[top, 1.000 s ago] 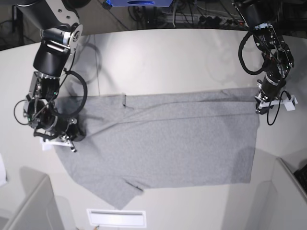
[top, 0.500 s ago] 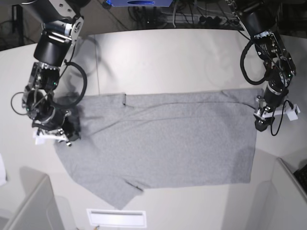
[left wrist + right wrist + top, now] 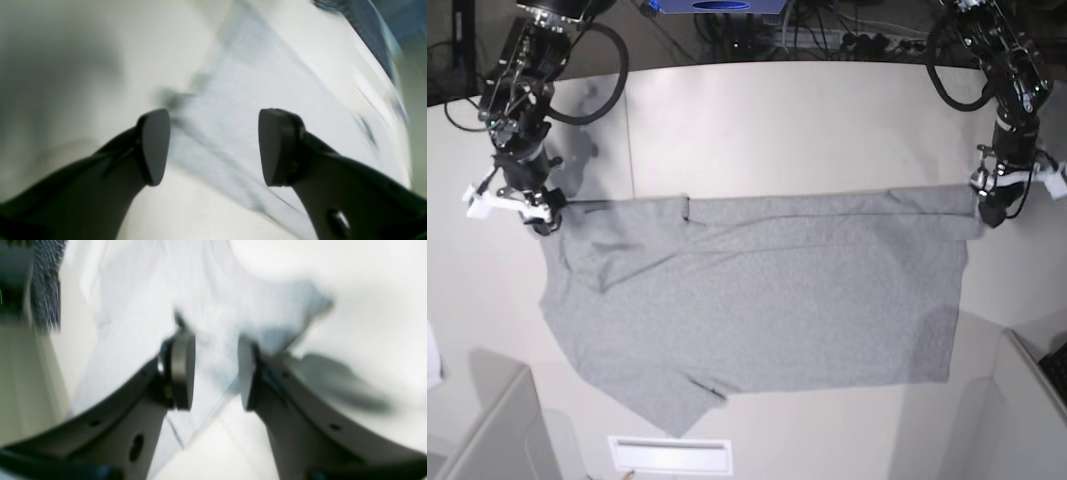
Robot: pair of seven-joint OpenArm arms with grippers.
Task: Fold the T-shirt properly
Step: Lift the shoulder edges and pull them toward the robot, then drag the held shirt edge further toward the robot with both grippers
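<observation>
1. Overhead, a large heather-grey T-shirt (image 3: 757, 300) is seen spread across a pale table (image 3: 777, 130), plain side up, with its length running from side to side of the base view.
2. At the lower left of that view, 1 short sleeve is seen pointing toward the near table edge, and a small dark mark is visible on the upper edge.
3. The right gripper (image 3: 539, 218) is placed at the shirt's upper left corner in the base view, where the cloth lies flat below its tip.
4. From the right wrist camera, the right gripper (image 3: 215, 373) is shown with a narrow gap between its 2 fingers (image 3: 181, 371), and blurred pale cloth (image 3: 213, 326) is seen in that gap; the cloth is not pinched.
5. The left gripper (image 3: 990, 212) is placed at the shirt's upper right corner in the base view, raised well above the cloth.
6. From the left wrist camera, the left gripper (image 3: 213, 146) is shown spread wide, with its 2 dark fingers (image 3: 155, 146) well apart and nothing held between them; the blurred pale cloth (image 3: 267, 100) lies beyond them.
7. A white slotted panel (image 3: 669, 455) is seen at the near table edge, just below the sleeve.
</observation>
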